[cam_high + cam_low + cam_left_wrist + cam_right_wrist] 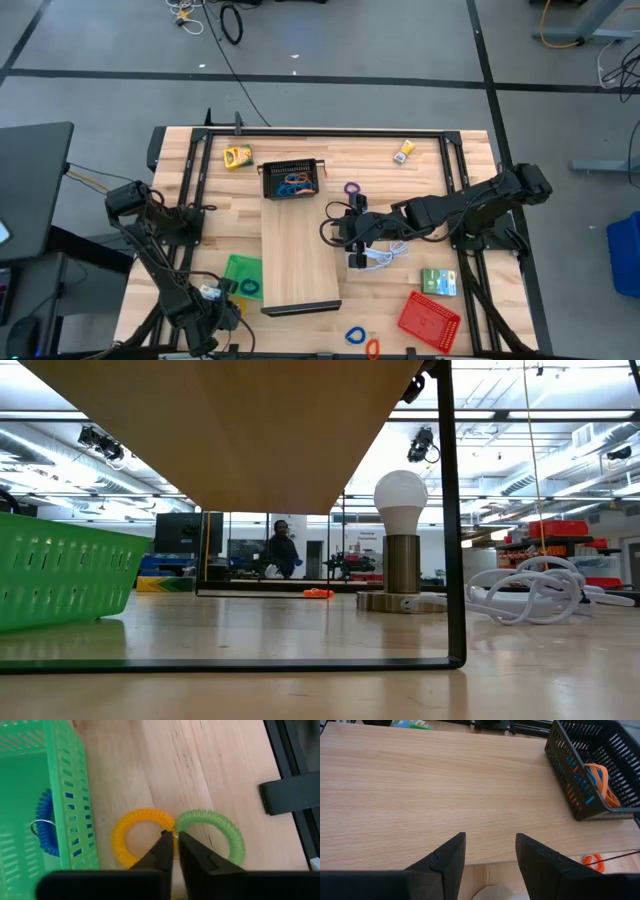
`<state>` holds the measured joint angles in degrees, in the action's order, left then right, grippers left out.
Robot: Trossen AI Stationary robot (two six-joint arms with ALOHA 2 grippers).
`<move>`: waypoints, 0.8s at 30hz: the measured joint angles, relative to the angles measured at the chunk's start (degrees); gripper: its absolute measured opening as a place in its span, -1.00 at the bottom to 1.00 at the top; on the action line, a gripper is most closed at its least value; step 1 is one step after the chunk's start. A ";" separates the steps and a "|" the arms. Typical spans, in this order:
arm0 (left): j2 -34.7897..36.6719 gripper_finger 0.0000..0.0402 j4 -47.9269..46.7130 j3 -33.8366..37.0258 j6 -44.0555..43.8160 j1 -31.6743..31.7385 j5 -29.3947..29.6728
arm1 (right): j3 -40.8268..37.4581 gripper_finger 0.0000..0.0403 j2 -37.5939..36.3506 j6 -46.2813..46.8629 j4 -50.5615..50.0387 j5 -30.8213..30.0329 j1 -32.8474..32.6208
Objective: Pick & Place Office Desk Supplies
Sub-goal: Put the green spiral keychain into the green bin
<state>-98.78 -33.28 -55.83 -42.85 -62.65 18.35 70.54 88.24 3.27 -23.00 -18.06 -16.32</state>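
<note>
My left gripper [173, 838] is at the table's near left corner [207, 294], beside the green tray [65, 795]. It points down at the spot where a yellow coil loop [125, 832] and a green coil loop [220, 822] meet; both lie flat on the table. A blue coil loop [45, 822] lies inside the green tray [243, 275]. My right gripper [490, 842] is open and empty over the right edge of the pale wooden board [300, 250], pointing toward the table's left [352, 226]. The black tray [592, 765] holds blue and orange loops. My left gripper comes from above, its fingertips [165, 837] almost together at the junction of the yellow and green loops [175, 826], pinching there. A thin metal bit shows in the narrow gap. Both loops lie flat on the table.
A purple loop [351, 188], a yellow box [237, 157], a small yellow box [404, 152], a green box [438, 282], a red tray [428, 318], a blue loop [355, 335] and an orange loop [372, 347] lie about. A bulb lamp [400, 550] and a white cord [535, 595] sit under my right arm.
</note>
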 joint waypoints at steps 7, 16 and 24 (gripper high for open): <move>0.00 -0.86 1.12 0.00 1.03 0.00 -2.74 | 0.00 -0.10 0.01 0.00 0.00 0.00 0.00; 0.07 -0.60 5.72 -0.02 0.44 -0.26 -7.49 | 0.00 -0.10 0.01 0.17 0.00 0.35 0.00; 0.07 -0.19 6.36 -0.03 -2.96 -0.39 -7.50 | 0.00 -0.10 0.01 0.15 -0.02 0.50 0.00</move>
<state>-98.72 -26.92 -55.86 -45.81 -63.05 10.85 70.54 88.25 3.42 -23.03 -17.56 -16.32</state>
